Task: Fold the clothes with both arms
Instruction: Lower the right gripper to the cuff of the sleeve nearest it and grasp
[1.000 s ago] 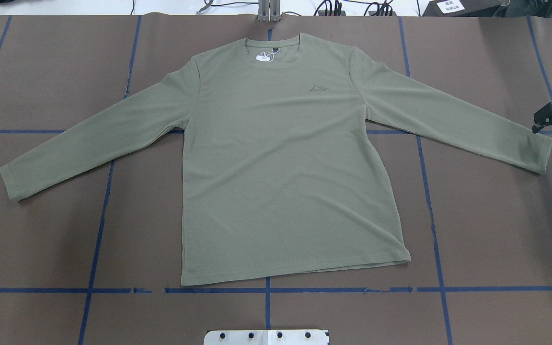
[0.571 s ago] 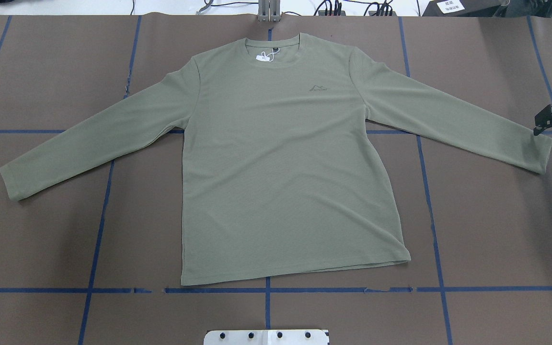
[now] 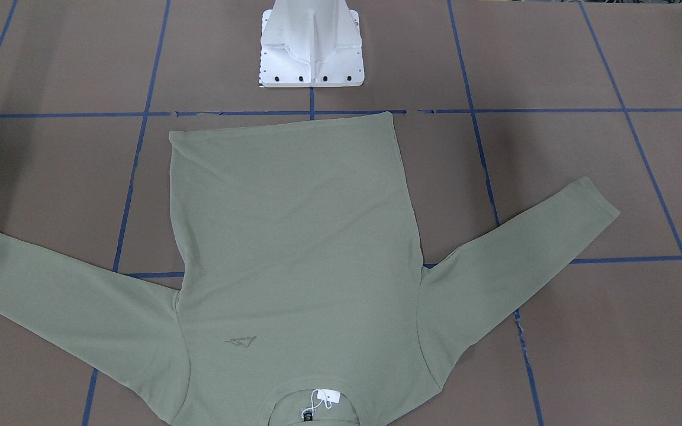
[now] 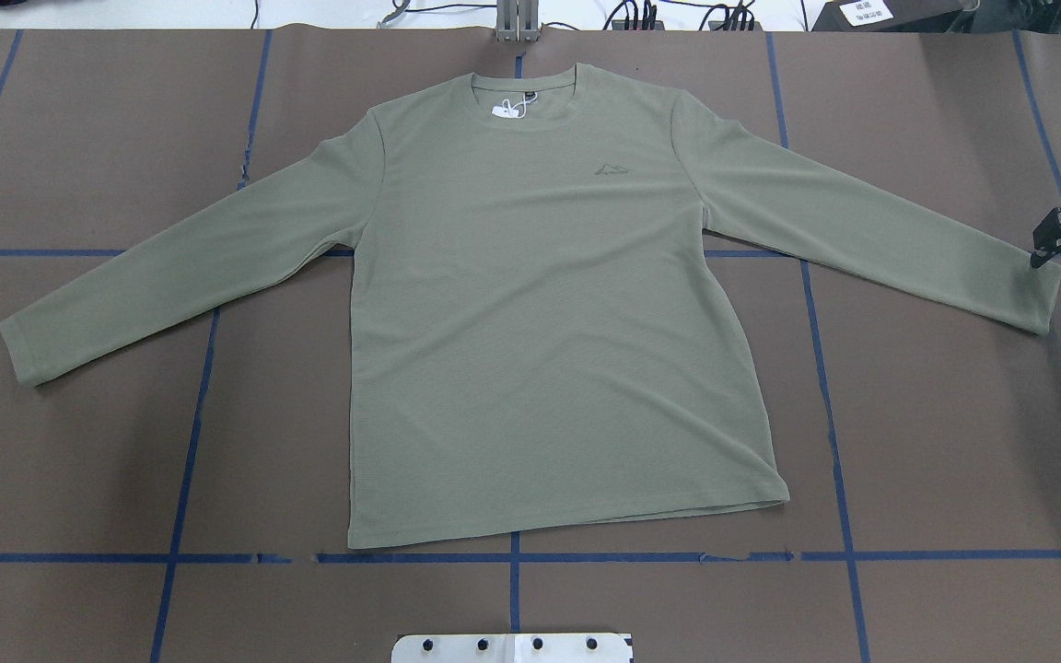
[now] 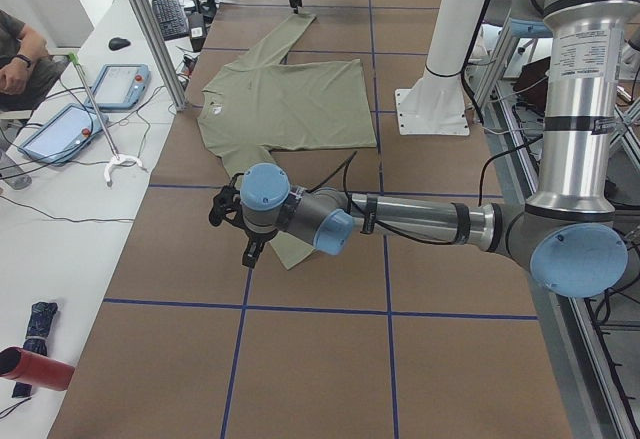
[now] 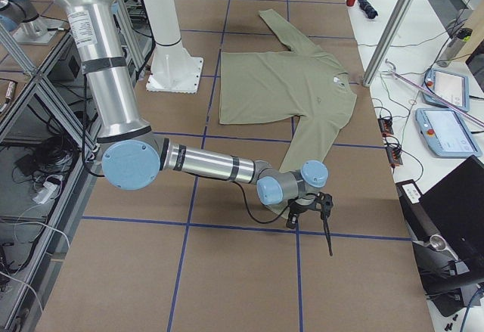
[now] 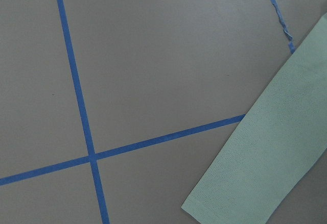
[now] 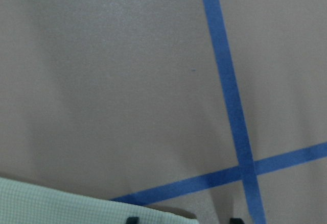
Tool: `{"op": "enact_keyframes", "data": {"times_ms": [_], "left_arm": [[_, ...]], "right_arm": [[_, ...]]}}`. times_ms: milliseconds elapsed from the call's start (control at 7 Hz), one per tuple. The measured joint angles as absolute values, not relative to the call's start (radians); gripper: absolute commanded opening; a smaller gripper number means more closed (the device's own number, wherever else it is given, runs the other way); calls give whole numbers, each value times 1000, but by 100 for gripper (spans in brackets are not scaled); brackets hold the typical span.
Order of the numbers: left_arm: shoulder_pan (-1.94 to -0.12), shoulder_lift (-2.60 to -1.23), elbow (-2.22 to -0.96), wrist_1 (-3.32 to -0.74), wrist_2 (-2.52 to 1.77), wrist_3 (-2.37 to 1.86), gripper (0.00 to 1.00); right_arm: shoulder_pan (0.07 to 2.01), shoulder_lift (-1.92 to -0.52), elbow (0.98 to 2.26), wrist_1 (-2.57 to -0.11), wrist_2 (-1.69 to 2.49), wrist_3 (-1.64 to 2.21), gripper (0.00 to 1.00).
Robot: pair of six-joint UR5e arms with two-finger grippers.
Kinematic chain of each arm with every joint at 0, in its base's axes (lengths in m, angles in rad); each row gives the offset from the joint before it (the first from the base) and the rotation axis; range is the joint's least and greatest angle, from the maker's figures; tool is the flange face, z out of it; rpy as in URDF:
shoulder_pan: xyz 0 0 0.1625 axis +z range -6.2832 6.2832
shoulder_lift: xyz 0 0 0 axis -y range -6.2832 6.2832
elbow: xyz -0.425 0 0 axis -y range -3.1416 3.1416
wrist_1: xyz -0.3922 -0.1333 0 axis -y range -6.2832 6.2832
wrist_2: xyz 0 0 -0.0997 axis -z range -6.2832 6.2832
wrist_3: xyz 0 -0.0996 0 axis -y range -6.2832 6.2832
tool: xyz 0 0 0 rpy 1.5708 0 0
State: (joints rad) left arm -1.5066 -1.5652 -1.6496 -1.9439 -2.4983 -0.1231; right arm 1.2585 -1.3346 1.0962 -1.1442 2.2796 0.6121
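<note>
The sage-green long-sleeved shirt (image 4: 549,304) lies flat and face up on the brown table, both sleeves spread out, with the white hang tag (image 4: 505,110) at the collar. My right gripper (image 4: 1059,258) hangs open just over the right sleeve's cuff (image 4: 1042,299). Its two fingertips show apart at the bottom of the right wrist view (image 8: 183,220), beside the cuff (image 8: 61,203). My left gripper (image 5: 248,251) hovers by the left cuff (image 7: 255,173). It is wide open.
The white pedestal base (image 3: 311,47) stands at the table's near edge behind the hem. Blue tape lines (image 4: 512,557) grid the table. A side bench with tablets (image 5: 60,129), an aluminium post (image 5: 150,29) and a seated person (image 5: 15,54) lie beyond the collar side.
My right gripper has shifted a little toward the right sleeve's cuff and lower over it. The shirt has not moved.
</note>
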Motion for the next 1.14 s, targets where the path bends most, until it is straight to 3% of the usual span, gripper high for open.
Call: {"op": "enact_keyframes", "data": {"times_ms": [429,714,1143], "left_arm": [[-1508,-1555,-1671,-1942,-2498,-124,100],[-1509,-1553,-1687,-1941,-2497,-124,100],[-1509,-1552,-1692,-1939,-2496,-124,100]], "right_arm": [[1254,-1335,1095,-1144,2282,613,44],[1251,-1334,1094,-1144,2283,614,0],[1249,-1335,1102,-1149,2293,615,0]]}}
